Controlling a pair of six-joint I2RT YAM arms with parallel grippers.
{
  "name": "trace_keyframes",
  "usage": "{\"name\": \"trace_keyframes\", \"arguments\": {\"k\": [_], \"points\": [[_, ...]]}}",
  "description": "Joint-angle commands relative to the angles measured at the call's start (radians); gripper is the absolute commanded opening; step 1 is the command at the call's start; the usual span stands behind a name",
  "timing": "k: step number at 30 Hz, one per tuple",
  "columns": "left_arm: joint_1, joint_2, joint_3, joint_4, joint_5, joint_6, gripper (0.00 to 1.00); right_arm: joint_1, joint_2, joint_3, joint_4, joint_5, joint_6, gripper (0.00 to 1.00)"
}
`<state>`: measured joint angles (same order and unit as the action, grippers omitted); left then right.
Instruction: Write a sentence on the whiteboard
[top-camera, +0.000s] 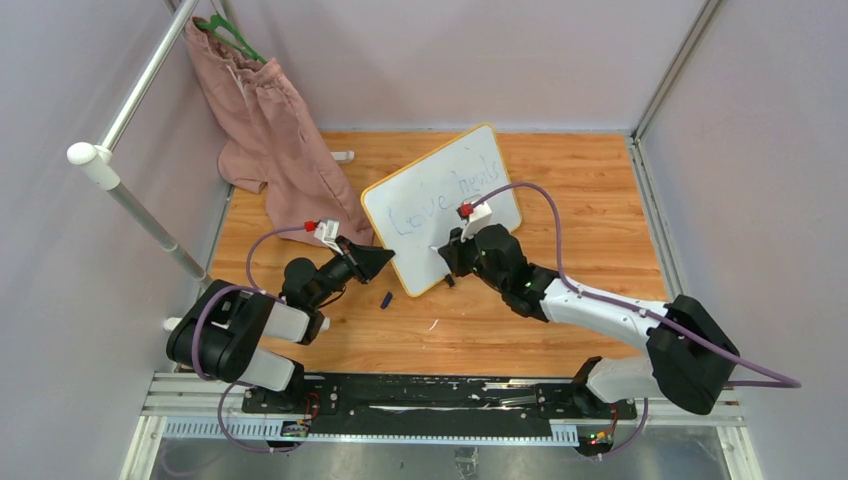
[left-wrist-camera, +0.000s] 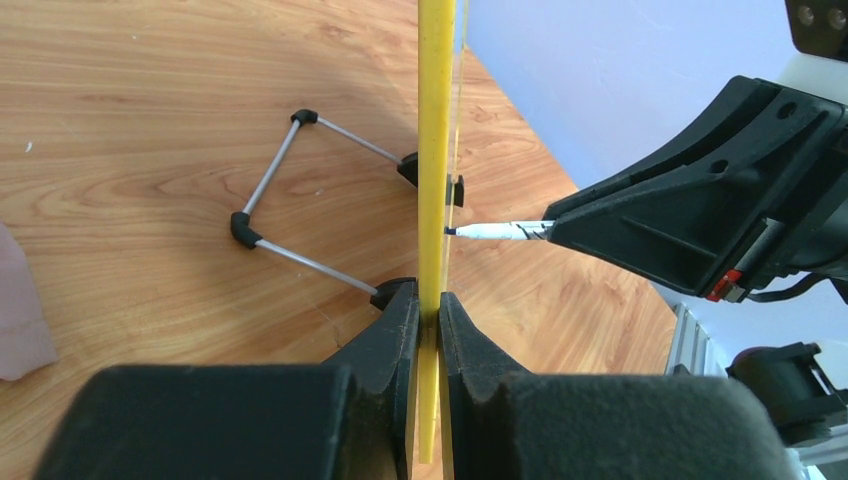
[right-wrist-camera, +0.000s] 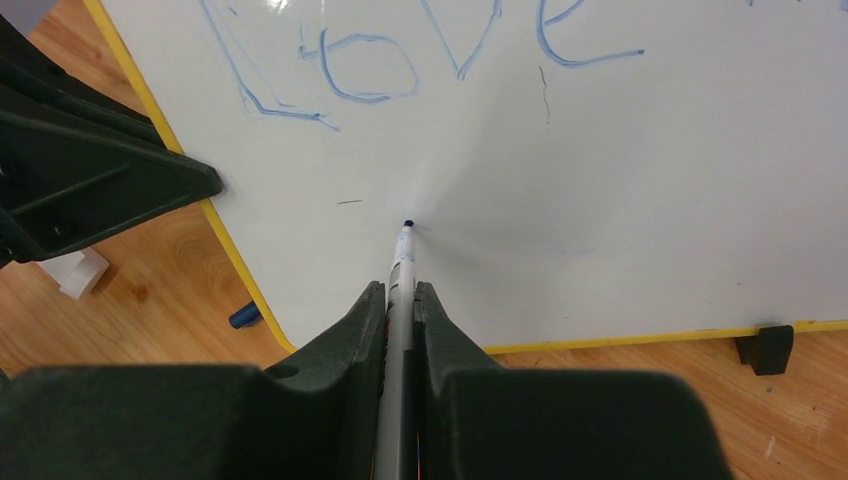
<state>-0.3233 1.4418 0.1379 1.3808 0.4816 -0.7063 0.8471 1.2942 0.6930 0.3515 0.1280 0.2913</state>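
Right wrist cam: right gripper (right-wrist-camera: 400, 290) clamped on a thin white marker (right-wrist-camera: 405, 248), tip touching the yellow-framed white whiteboard (right-wrist-camera: 620, 200) dead ahead; left gripper (left-wrist-camera: 430, 305) pinches its edge.

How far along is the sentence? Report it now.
Done: "Love" and "heals" stand on the top line of the board. In hand: the left gripper clamps its edge; the right gripper holds the marker, tip at the blank area under "Love". Left: the second line, not yet started.
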Motion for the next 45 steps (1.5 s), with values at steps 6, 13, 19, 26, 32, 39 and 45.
{"name": "trace_keyframes", "arguments": {"k": [6, 13, 19, 26, 32, 39, 45], "points": [[-0.009, -0.013, -0.003, 0.024, 0.003, 0.016, 0.0, 0.055, 0.04, 0.036, 0.024, -0.013, -0.021, 0.0], [-0.009, -0.017, -0.006, 0.023, 0.002, 0.016, 0.0, 0.069, 0.05, 0.022, -0.003, -0.027, -0.025, 0.0], [-0.009, -0.022, -0.006, 0.019, 0.002, 0.016, 0.0, 0.069, 0.034, 0.0, -0.046, 0.003, -0.032, 0.0], [-0.009, -0.025, -0.006, 0.018, 0.002, 0.015, 0.0, 0.067, 0.029, 0.001, -0.1, 0.059, -0.039, 0.0], [-0.01, -0.032, -0.005, 0.012, 0.003, 0.016, 0.0, 0.054, 0.031, 0.016, -0.118, 0.093, -0.044, 0.0], [-0.01, -0.032, -0.006, 0.012, 0.003, 0.018, 0.0, 0.032, 0.028, 0.056, -0.129, 0.101, -0.062, 0.0], [-0.01, -0.033, -0.007, 0.014, 0.002, 0.017, 0.0, 0.02, 0.036, 0.094, -0.132, 0.102, -0.079, 0.0]]}}
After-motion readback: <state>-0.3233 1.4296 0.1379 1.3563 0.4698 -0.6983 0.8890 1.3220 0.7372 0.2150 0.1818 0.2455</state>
